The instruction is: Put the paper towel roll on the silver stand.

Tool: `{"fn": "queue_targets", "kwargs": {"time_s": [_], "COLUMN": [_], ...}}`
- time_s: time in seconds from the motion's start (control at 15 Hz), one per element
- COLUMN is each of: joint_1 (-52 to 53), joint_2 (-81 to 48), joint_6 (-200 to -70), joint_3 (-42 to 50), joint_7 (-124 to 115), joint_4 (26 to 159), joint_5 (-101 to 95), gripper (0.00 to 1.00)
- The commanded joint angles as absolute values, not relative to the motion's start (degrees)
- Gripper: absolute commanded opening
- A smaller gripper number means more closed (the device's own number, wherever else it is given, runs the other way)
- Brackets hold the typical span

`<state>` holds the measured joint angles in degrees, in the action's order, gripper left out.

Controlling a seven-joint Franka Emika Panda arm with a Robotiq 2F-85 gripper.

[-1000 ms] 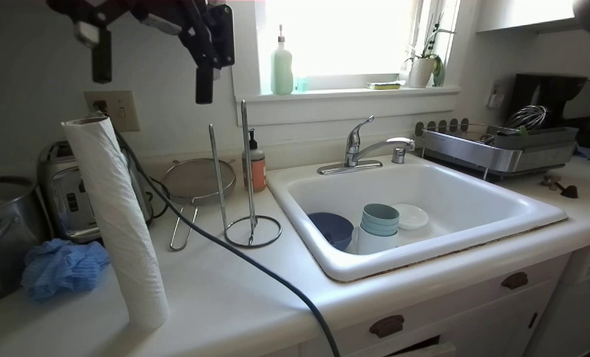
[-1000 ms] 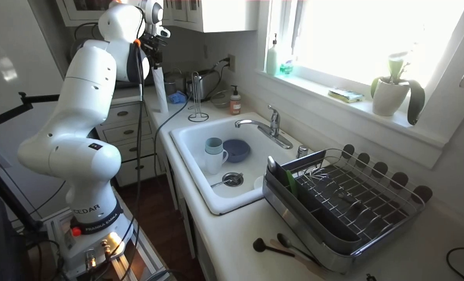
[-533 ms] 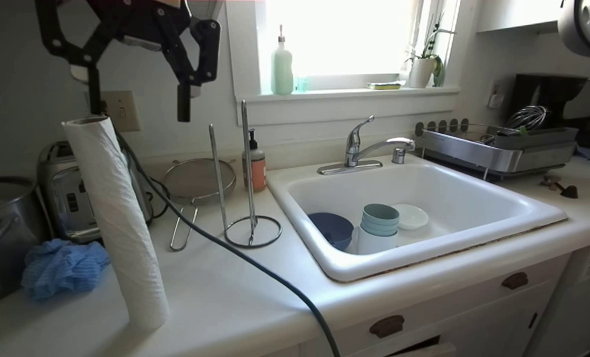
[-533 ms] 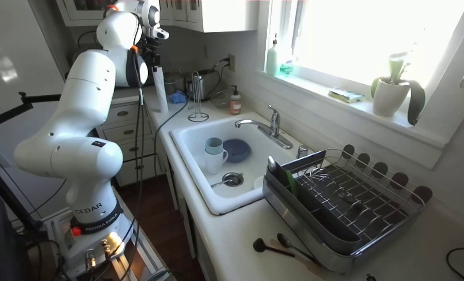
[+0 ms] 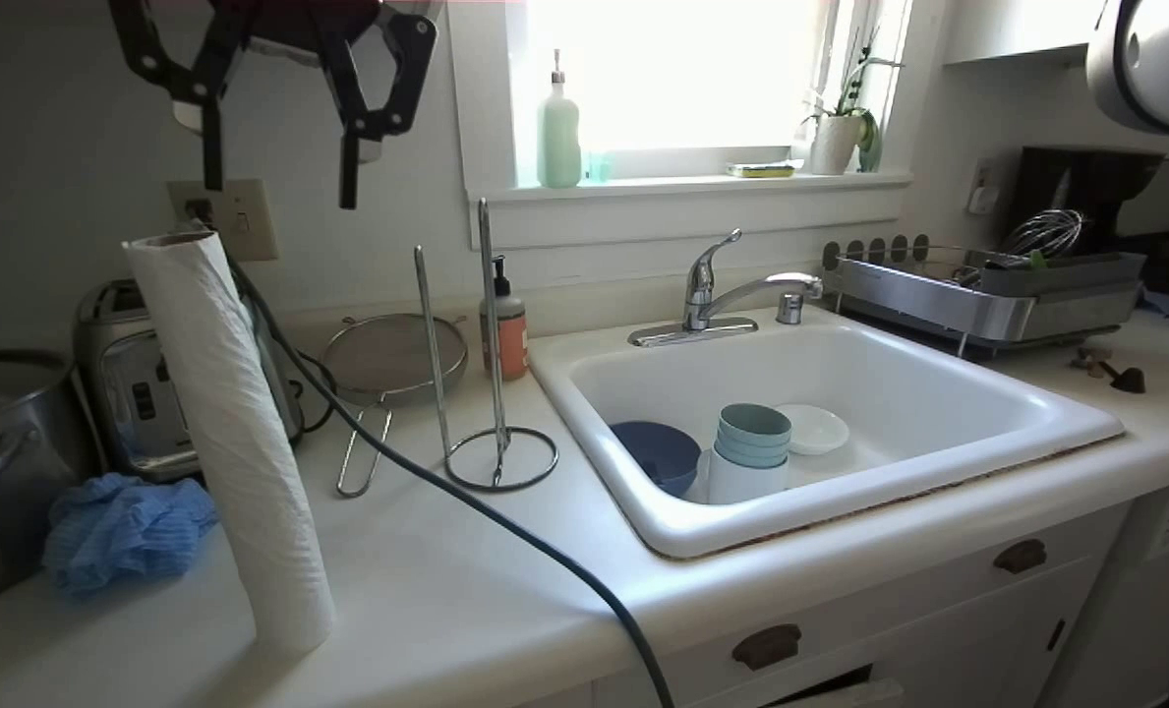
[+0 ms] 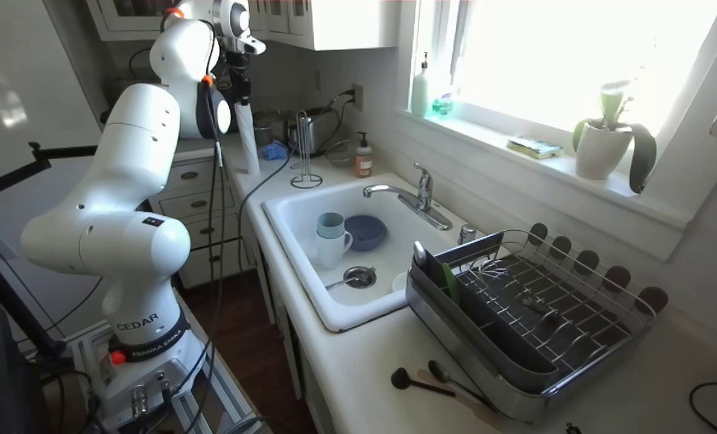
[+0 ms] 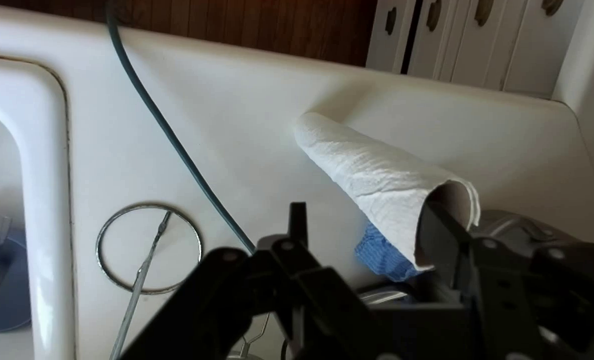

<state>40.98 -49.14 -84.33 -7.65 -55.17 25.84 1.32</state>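
Observation:
The paper towel roll (image 5: 240,452) stands on end on the counter, its open tube end up; it also shows in the other views (image 6: 248,138) (image 7: 366,170). The silver stand (image 5: 493,334), with bare rods and a ring base, stands beside the sink; it also shows in the other views (image 6: 302,144) (image 7: 149,260). My gripper (image 5: 281,195) is open and empty, fingers down. Its fingertips appear just above the roll's top in both exterior views (image 6: 245,99). In the wrist view (image 7: 361,215), one finger overlaps the tube opening and the other is left of the roll.
A dark cord (image 5: 535,541) crosses the counter between roll and stand. A blue cloth (image 5: 127,531), metal pot (image 5: 14,472), toaster (image 5: 142,383), strainer (image 5: 392,359) and soap bottle (image 5: 510,334) stand around. The sink (image 5: 663,536) holds dishes. A dish rack (image 6: 479,361) stands beyond it.
My gripper first came down toward the roll's top, then rose slightly. It has turned, and its fingers appear closer together in an exterior view. The roll and the stand have not moved.

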Motion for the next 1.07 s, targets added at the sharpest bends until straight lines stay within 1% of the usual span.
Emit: {"fn": "queue_targets", "kwargs": {"time_s": [0.0, 0.13, 0.27, 0.33, 0.47, 0.6, 0.67, 0.87, 0.93, 1.0], "joint_1": [41.3, 41.4, 40.9, 40.7, 40.5, 40.4, 40.3, 40.6, 40.5, 40.5], "joint_2": [-49.8, -52.6, -52.3, -52.7, -53.1, -53.3, -53.3, -52.1, -51.8, -51.6], "joint_6": [-88.6, -89.2, -91.8, -92.6, -93.4, -93.6, -93.3, -90.8, -89.7, -88.8], "joint_3": [-6.6, -6.6, -7.1, -7.3, -7.3, -7.4, -7.5, -7.7, -7.9, -8.1], "joint_7": [-56.1, -55.4, -54.5, -54.3, -54.1, -54.0, -53.9, -52.9, -52.2, -51.3], "joint_4": [26.6, 22.9, 24.7, 24.7, 24.9, 25.0, 25.1, 25.6, 25.8, 25.9], "joint_5": [1.8, 1.9, 2.5, 2.8, 3.0, 3.1, 3.3, 3.3, 3.5, 3.6], "gripper": [0.68, 0.67, 0.64, 0.65, 0.59, 0.35, 0.34, 0.12, 0.05, 0.01]}}
